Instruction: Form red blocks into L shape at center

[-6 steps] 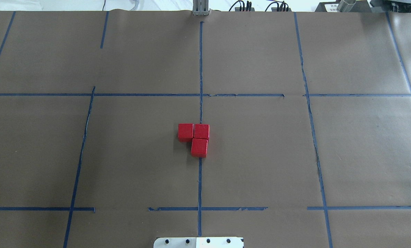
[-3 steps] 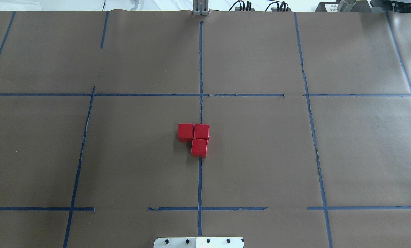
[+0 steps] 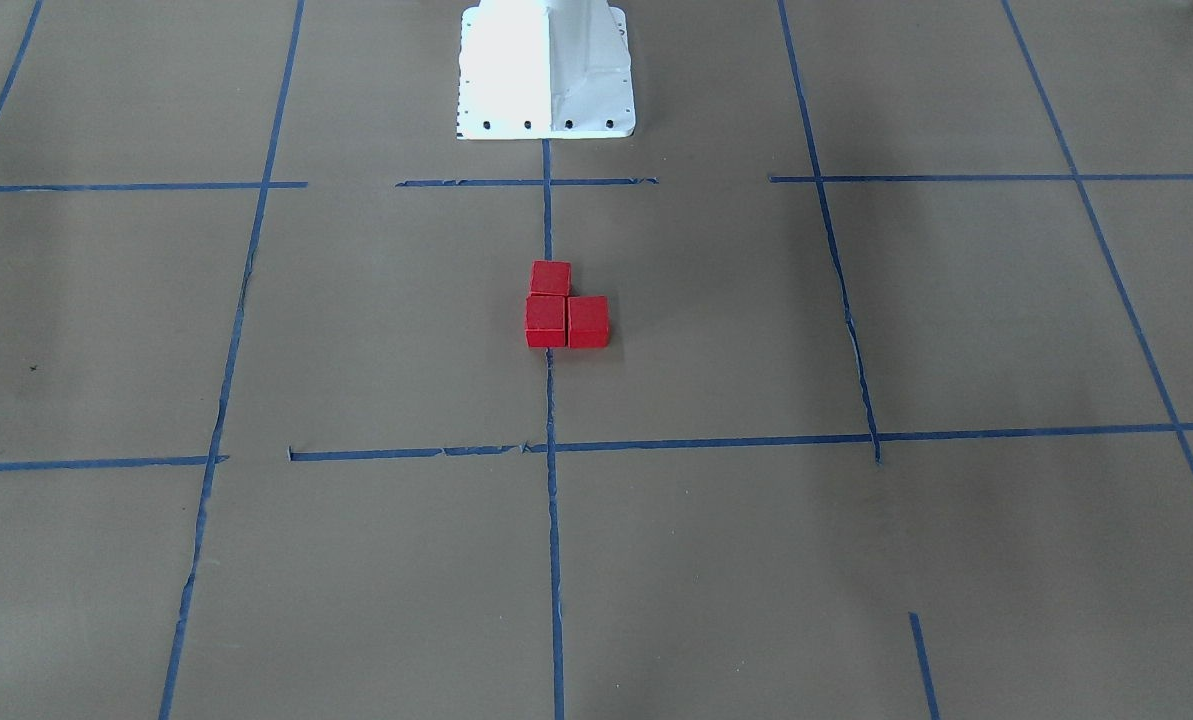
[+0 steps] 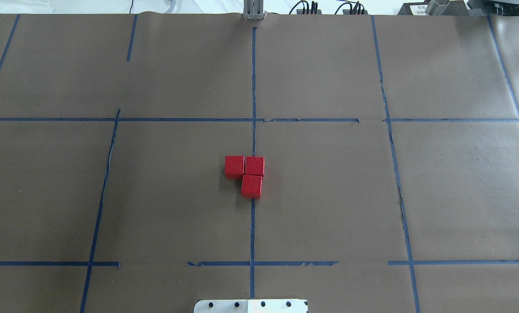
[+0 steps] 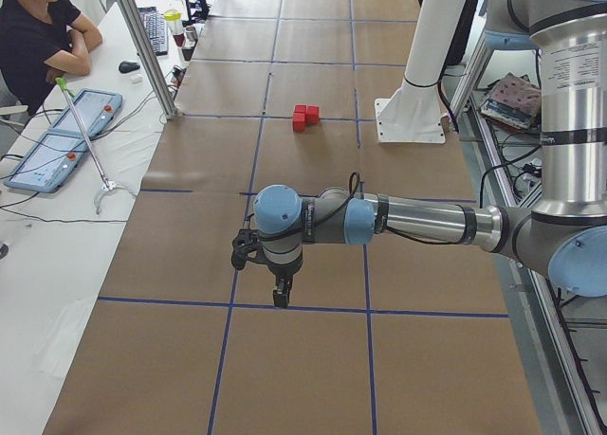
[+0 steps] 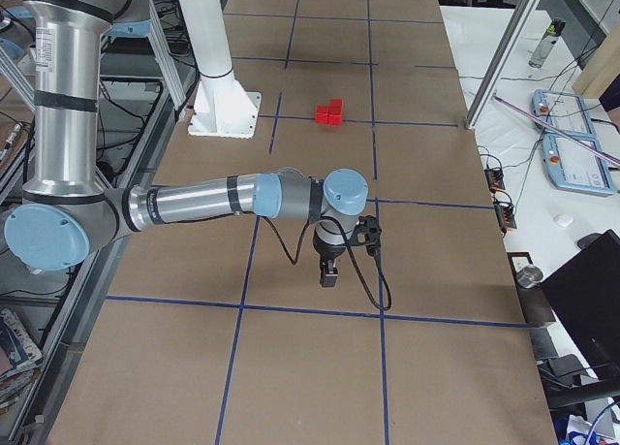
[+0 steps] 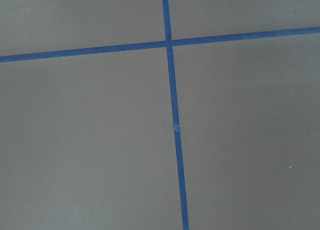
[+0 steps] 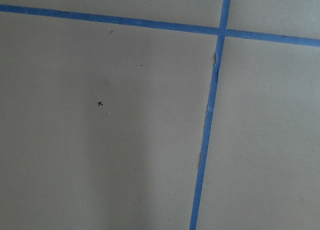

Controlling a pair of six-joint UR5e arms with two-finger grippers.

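Three red blocks sit touching in an L on the brown paper at the center, on the vertical blue tape line (image 4: 253, 139). In the overhead view one (image 4: 234, 166) is left, one (image 4: 255, 165) is the corner, one (image 4: 252, 185) is nearer the base. They also show in the front view (image 3: 546, 318), the left view (image 5: 303, 117) and the right view (image 6: 330, 112). My left gripper (image 5: 282, 298) and right gripper (image 6: 329, 278) hang well above the paper far from the blocks, seen only in the side views. I cannot tell whether they are open or shut.
The white robot base (image 4: 250, 305) stands at the near edge on the centre line. An operator (image 5: 38, 37) sits at a side table with tablets (image 5: 71, 127) beyond the table's far edge. Both wrist views show only paper and tape lines.
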